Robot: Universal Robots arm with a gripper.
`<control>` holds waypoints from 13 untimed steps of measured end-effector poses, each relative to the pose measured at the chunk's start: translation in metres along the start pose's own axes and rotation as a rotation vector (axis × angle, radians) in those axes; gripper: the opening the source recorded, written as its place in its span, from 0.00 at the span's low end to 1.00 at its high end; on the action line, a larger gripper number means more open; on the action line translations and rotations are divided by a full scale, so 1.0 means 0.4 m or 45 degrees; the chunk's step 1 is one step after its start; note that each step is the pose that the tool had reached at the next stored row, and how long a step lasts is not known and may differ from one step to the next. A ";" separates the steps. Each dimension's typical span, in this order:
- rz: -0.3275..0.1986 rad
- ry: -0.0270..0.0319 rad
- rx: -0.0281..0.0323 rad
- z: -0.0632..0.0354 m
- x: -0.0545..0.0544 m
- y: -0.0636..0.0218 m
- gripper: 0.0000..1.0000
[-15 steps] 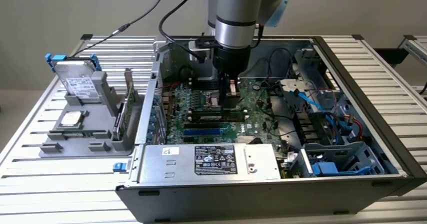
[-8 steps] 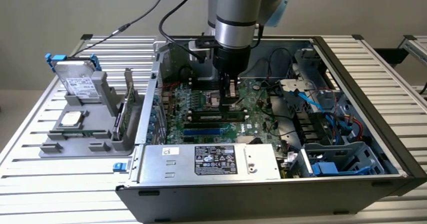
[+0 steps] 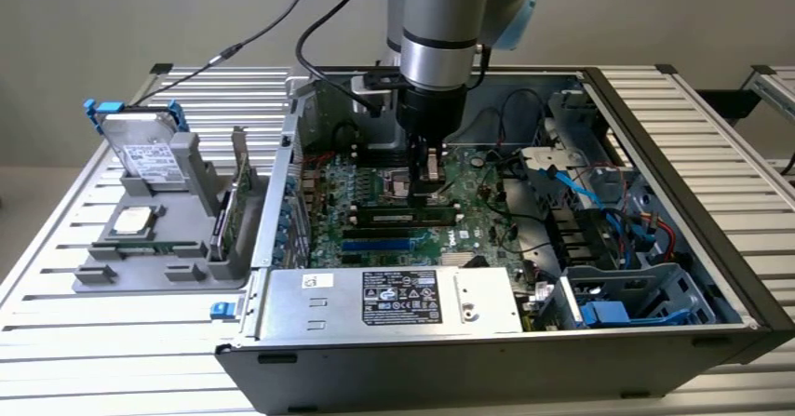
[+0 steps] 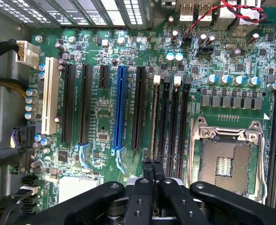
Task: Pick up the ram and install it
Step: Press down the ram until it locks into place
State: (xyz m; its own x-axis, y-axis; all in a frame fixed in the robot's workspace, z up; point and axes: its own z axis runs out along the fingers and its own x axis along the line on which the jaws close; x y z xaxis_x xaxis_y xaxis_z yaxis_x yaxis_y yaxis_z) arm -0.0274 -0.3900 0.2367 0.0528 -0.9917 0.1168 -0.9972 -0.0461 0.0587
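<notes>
Item: ram [image 3: 404,217], a narrow green stick with black chips. It stands on edge in a black memory slot of the motherboard [image 4: 105,131], lengthwise left to right in the exterior view, on the near side of the CPU socket [image 4: 224,161]. Of the four slots in that bank, it is in the one farthest from the socket. Tool [image 4: 152,167]: closed, black fingers [image 4: 147,171] pressed together with nothing between them, directly over the middle part of the ram's top edge; contact with the edge cannot be told. Housing: open computer case [image 3: 695,202] lying on a slatted metal table [image 3: 100,360], with the power supply [image 3: 397,297] along its near side. Adjacent: grey holder [image 3: 125,272] at the exterior view's left, with a silver hard drive [image 3: 145,155] upright at its far end.
</notes>
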 end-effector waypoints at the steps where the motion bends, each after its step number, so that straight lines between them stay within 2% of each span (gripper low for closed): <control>1: 0.000 0.0000 0.0000 0.000 0.000 0.000 0.10; 10: 0.000 0.0000 0.0000 0.000 0.000 0.000 0.10; 13: 0.000 0.0002 -0.0001 0.000 0.001 -0.007 0.10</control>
State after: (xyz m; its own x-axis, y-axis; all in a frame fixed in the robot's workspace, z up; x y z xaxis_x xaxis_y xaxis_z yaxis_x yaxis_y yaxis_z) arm -0.0247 -0.3904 0.2365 0.0528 -0.9917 0.1170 -0.9972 -0.0461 0.0588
